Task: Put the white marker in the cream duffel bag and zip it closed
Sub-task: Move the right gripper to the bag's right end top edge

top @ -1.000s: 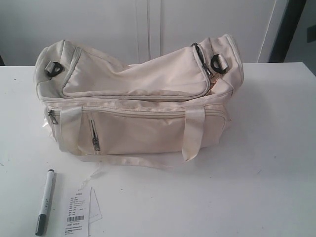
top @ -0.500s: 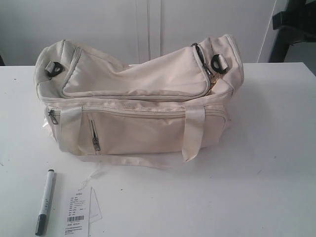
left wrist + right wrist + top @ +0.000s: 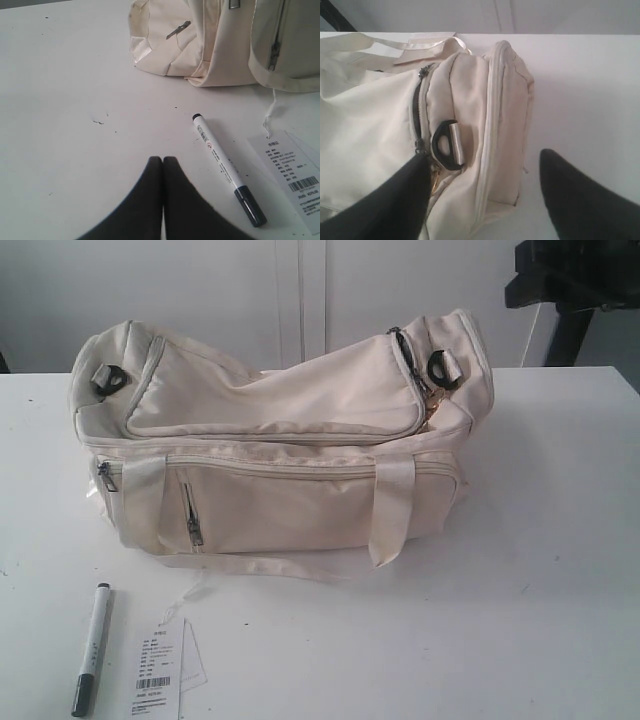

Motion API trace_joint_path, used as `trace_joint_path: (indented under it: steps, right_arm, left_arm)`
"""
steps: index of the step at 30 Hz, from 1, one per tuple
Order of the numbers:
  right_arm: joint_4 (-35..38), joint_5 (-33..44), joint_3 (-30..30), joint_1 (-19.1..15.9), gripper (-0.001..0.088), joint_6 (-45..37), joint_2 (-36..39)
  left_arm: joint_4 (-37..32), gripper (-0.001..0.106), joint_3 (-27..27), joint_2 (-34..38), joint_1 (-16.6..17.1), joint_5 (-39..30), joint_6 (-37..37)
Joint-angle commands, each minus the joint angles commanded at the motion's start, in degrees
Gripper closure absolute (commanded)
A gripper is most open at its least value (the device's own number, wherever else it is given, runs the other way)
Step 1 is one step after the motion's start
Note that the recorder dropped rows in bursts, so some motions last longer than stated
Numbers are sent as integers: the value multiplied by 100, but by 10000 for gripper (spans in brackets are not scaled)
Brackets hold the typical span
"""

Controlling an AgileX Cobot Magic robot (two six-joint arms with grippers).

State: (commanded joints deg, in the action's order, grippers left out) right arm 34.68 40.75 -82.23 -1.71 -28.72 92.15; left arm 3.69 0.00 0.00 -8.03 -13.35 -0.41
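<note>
The white marker (image 3: 91,649) with its dark grey cap lies on the table in front of the cream duffel bag's (image 3: 270,440) left end. In the left wrist view the marker (image 3: 227,167) rests just beside my left gripper (image 3: 163,160), which is shut on nothing. My right gripper (image 3: 485,154) is open above the bag's right end (image 3: 505,125). One of its fingers (image 3: 395,200) is by the top zipper (image 3: 416,115) and the strap ring (image 3: 447,145). The top zipper (image 3: 410,365) looks partly open.
A white barcode paper tag (image 3: 160,670) lies right of the marker, tied to the bag by a thin string. My right arm (image 3: 570,280) shows as a dark shape at the upper right. White table (image 3: 540,540) stretches right of the bag.
My right arm has come further into the exterior view at the upper right, moving left toward the bag. Bag, marker and tag have not moved.
</note>
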Motion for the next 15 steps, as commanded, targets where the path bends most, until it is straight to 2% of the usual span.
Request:
trace_joint_path:
  steps: [7, 15]
  right_arm:
    - [220, 26, -170, 3, 180, 0, 317]
    - [276, -55, -753, 171, 200, 0, 960]
  left_arm:
    - [100, 1053, 0, 0, 0, 0, -9]
    - [173, 1053, 0, 0, 0, 0, -9]
